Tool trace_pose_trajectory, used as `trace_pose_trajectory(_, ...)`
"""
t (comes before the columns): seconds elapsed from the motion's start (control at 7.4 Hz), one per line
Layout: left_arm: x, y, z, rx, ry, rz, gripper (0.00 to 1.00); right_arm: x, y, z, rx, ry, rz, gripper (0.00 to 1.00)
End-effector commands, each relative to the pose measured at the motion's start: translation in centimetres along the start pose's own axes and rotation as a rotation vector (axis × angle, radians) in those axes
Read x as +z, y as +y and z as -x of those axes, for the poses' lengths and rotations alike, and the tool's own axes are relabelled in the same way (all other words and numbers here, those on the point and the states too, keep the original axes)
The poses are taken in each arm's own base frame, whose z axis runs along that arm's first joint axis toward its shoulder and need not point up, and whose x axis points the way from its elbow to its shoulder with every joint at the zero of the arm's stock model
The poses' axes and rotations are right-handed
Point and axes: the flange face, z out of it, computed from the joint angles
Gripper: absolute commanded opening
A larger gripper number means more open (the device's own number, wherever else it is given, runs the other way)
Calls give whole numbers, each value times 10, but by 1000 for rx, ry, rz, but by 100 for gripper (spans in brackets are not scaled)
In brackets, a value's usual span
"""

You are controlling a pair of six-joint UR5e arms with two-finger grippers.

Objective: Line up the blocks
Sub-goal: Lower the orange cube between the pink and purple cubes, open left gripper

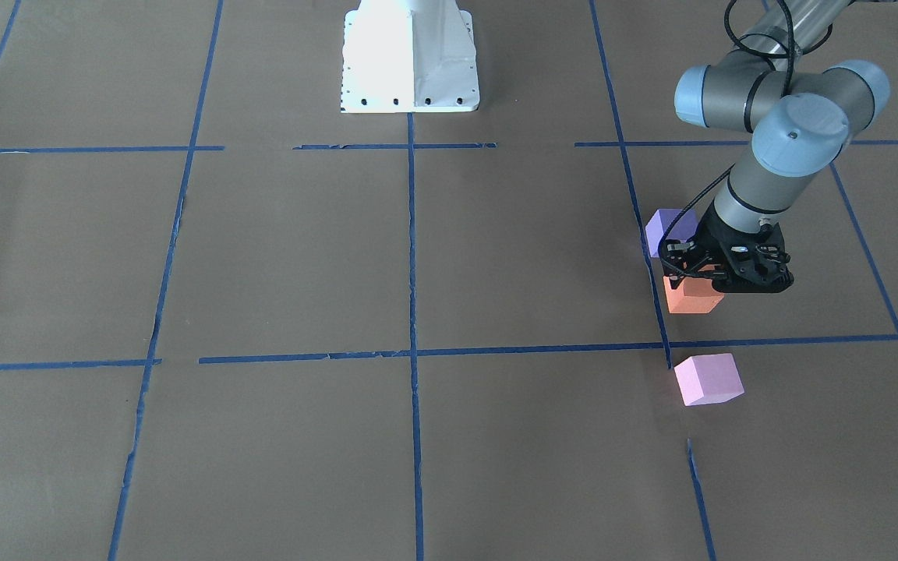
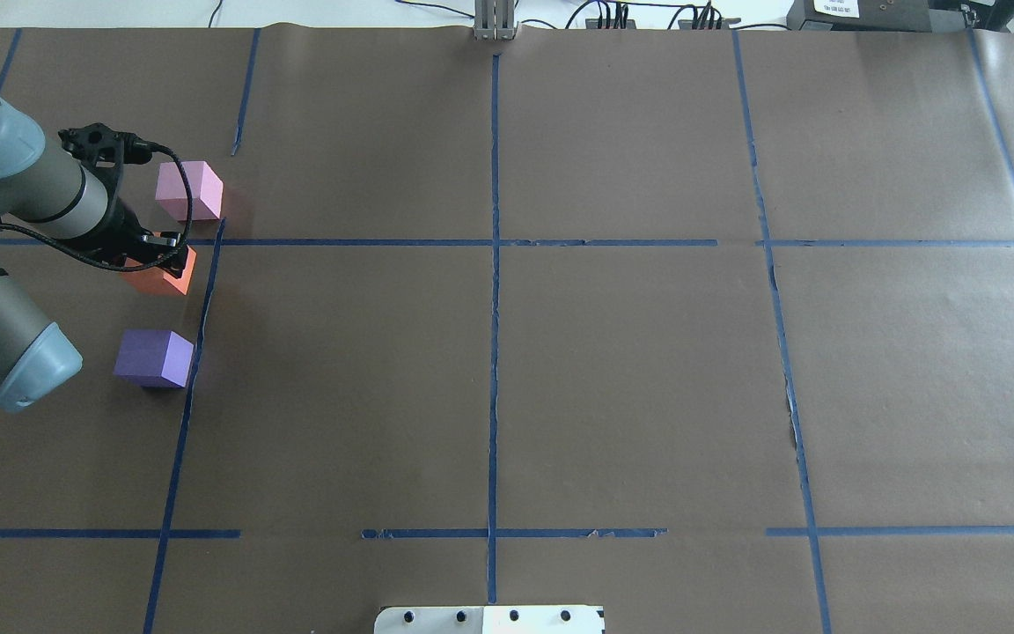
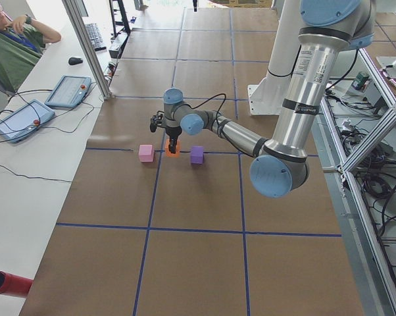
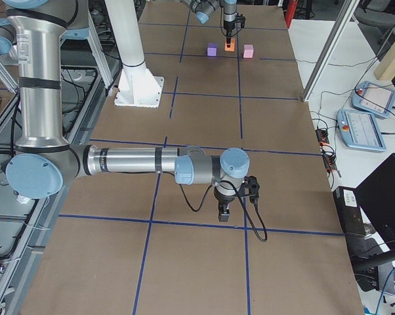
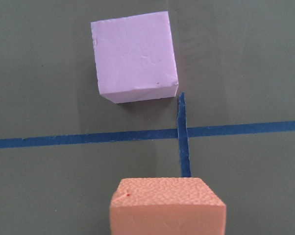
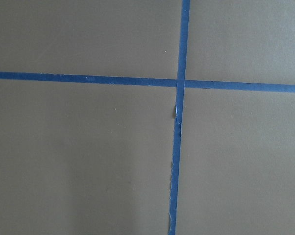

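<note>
From across the table, the left gripper (image 1: 718,273) sat low on the orange block (image 1: 694,300). The purple block (image 1: 663,230) was behind it and the pink block (image 1: 708,379) in front. Its black body hid the fingers, so I could not tell whether they clamped the block or were spread.

From overhead, all three blocks lay near the table's (image 2: 560,370) left edge, the orange one between the others. It probably sat there to fill the row's middle.

The left-end view showed them roughly in a row.

From the right end, the right gripper (image 4: 224,211) hung over the near half of the table, fingers unreadable.

The left wrist camera showed orange close below and pink beyond the blue tape (image 5: 88,138).

The right wrist camera saw only tape.
</note>
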Motion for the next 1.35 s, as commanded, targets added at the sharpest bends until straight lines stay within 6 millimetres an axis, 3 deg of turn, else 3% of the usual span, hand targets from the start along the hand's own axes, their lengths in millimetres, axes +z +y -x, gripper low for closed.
trace_pose_trajectory(0.0, 10, 2, 3, -23, 5, 14, 0, 0, -1, 0, -1, 0, -1, 100)
trace_pose_trajectory(0.41, 12, 2, -2, -23, 9, 17, 0, -1, -1, 1, -2, 0, -2, 100)
trace_pose_trajectory(0.54, 12, 2, -2, -16, 8, 16, 5, -1, -1, 1, -2, 0, -2, 100)
trace_pose_trajectory(0.81, 14, 1, -3, -7, 10, 16, 74, 0, 0, 1, -2, 1, 0, 100)
trace_pose_trajectory(0.95, 15, 1, -3, -7, 10, 16, 100, -1, -1, 1, -2, 1, -2, 100)
trace_pose_trajectory(1.22, 13, 1, -4, -5, 13, 16, 100, 0, 0, 0, 0, 1, 0, 100)
